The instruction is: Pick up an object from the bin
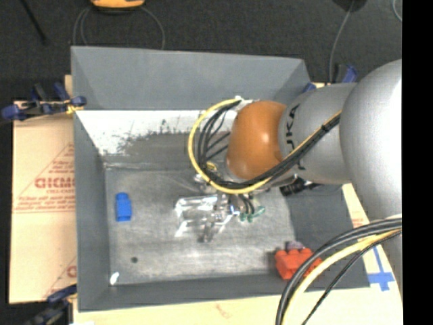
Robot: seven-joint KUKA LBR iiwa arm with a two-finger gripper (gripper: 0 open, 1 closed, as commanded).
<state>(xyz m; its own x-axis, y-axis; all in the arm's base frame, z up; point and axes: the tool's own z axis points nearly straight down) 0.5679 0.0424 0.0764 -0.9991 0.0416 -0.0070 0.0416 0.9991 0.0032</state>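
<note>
In the grey bin [152, 252] the gripper [205, 219] hangs low near the middle; open or shut, I cannot tell. A blue block [122, 206] lies well apart.

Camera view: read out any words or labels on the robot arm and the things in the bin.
"UKA": dark letters on the arm's grey casing, start hidden behind the orange cover.
Blue block: no text readable.
Red-orange thing: no text readable.
</note>
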